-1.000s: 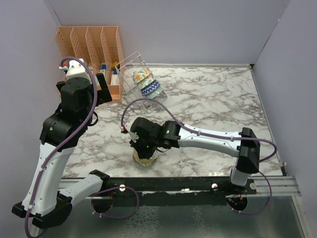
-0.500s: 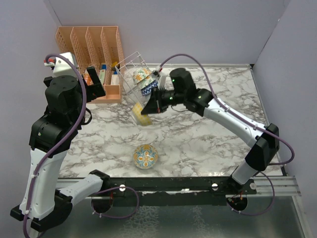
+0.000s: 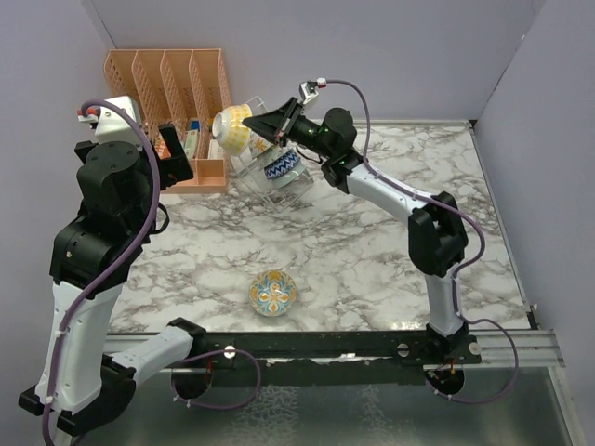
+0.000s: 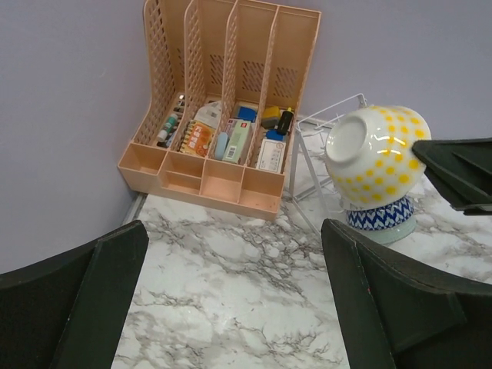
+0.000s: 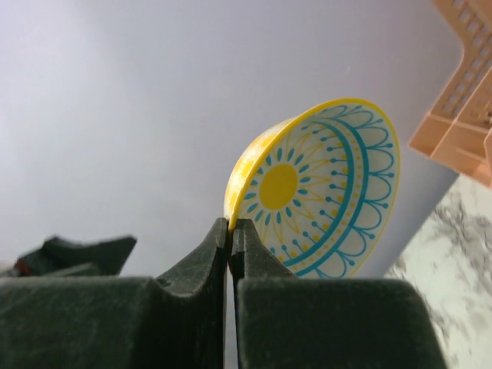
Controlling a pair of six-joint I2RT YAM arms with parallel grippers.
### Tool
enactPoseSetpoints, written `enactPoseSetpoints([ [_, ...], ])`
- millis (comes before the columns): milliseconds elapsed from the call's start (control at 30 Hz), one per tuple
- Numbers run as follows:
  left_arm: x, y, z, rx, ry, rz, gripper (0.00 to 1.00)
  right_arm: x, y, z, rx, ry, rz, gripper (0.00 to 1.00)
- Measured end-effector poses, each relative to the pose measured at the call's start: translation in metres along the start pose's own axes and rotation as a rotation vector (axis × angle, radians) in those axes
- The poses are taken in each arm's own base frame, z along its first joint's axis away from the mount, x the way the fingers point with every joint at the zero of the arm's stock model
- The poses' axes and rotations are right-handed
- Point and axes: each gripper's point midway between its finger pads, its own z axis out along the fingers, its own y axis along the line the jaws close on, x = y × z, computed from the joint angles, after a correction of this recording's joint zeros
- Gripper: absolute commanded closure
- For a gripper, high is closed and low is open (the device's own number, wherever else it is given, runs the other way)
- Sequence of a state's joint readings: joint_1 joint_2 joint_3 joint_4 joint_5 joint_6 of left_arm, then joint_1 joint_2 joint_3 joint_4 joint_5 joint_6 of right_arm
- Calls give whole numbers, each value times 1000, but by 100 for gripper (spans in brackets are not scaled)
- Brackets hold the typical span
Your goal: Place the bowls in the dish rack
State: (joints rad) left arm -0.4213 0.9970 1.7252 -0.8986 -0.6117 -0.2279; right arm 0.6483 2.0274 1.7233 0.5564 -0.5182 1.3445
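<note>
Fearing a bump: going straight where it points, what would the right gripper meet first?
Beyond the bowl the right gripper holds, probably the wall; the organizer sits just off that line in the wrist view. Depth unclear.

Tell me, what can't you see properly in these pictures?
- Top view: dish rack half hidden behind the yellow bowl and right gripper; bowls inside can't be counted.
- Left wrist: zigzag bowl partly covered by the yellow bowl.
- Right wrist: dish rack out of frame.
- Top view: organizer contents too small to name.

Organizer (image 3: 167,79) just left of dish rack (image 3: 256,174); zigzag bowl (image 3: 283,164) inside; yellow bowl (image 3: 232,129) above; table (image 3: 390,242) right open.
</note>
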Motion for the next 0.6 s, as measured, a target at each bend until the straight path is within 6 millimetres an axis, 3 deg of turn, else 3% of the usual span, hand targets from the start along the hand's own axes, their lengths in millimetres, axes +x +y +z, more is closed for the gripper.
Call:
enactPoseSetpoints([
  [167,2,4,-2,-8,-2,15,1,-36,-32,14,13,-216,69,99],
  [300,9,5,0,-13,11,40,1,-69,-43,16,10,-377,82,99],
  [433,17,6,4,-23,28,70,1,-89,-52,13,24,-481,105,99],
  [600,27,6,10,-35,50,105,1,-101,-76,9,65,-550,132,99],
])
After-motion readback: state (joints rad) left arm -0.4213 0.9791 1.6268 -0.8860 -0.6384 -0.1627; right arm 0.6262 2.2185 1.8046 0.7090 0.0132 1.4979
